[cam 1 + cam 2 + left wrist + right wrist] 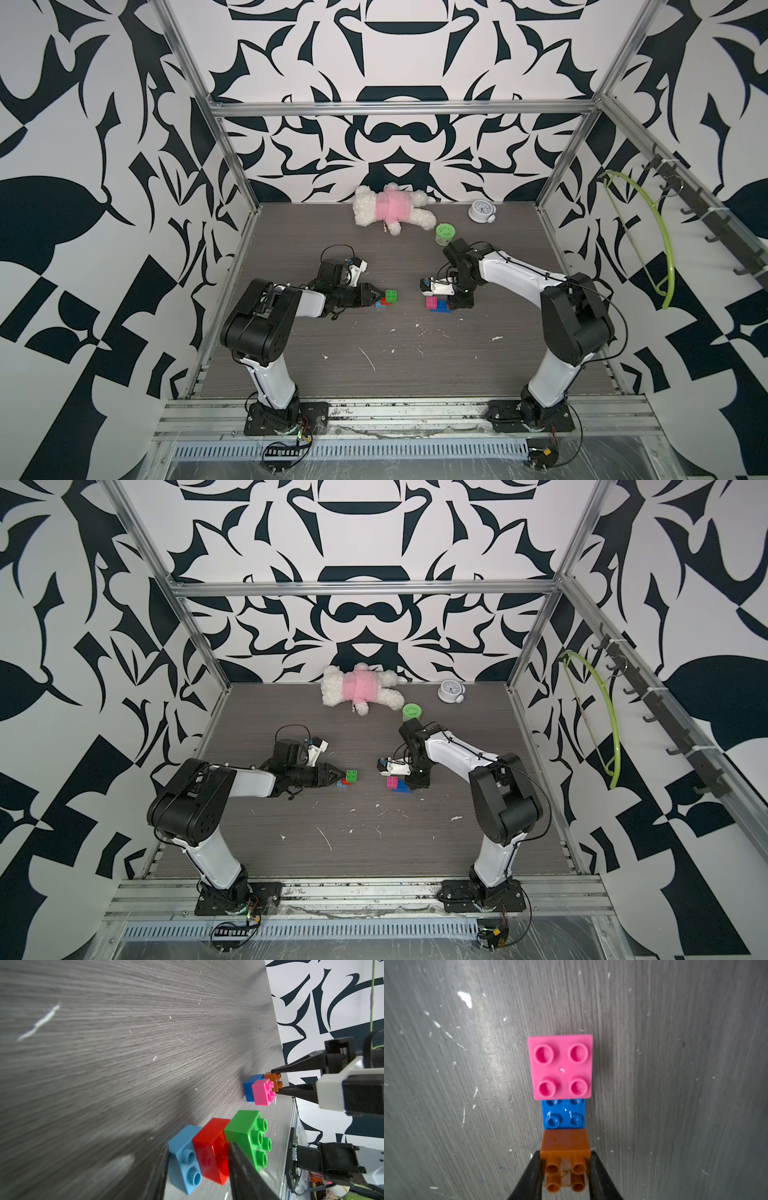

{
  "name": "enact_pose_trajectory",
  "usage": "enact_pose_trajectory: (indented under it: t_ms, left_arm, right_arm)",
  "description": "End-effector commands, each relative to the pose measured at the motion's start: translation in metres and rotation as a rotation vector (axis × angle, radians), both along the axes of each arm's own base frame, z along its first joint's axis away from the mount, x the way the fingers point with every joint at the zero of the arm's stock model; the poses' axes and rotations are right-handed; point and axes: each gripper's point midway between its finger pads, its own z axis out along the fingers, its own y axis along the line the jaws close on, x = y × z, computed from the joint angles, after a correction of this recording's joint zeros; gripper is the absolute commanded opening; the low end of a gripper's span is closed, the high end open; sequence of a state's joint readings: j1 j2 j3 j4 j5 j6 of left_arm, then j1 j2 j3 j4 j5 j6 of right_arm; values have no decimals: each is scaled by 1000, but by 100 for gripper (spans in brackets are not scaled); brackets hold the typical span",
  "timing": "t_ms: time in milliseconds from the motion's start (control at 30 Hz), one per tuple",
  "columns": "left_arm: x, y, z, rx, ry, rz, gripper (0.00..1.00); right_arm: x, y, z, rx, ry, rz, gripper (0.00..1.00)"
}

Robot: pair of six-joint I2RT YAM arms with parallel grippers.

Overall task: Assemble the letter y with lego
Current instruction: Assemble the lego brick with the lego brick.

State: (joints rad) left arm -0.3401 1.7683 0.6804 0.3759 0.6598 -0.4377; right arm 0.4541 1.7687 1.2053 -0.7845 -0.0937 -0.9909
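Right gripper [565,1154] is pinched tight on the orange brick [564,1139] at one end of the blue bar [563,1114], the pink brick [560,1067] on the other; we see this only from the wrists, the top views nearly hiding the orange. Left of the bar, apart from it, the left gripper [198,1145], jaws part open, clamps the light blue, red and green stem piece [245,1132].
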Motion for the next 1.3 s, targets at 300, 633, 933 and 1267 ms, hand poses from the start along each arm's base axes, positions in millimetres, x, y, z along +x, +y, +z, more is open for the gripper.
enact_pose_trajectory:
  t_ms: [300,633,933,1267]
  left_arm:
    - [-30,26,-57,163,193,48,48]
    - [-30,26,-57,164,193,47,48]
    - [-30,25,-57,161,191,45,48]
    - [-30,26,-57,160,196,47,48]
  right_arm:
    - [-5,-6,-9,-109,48,41,15]
    - [-12,-15,-27,-227,87,61,8]
    - [-23,-13,-45,-238,139,30,4]
    - [-35,-16,-53,-206,196,-29,2]
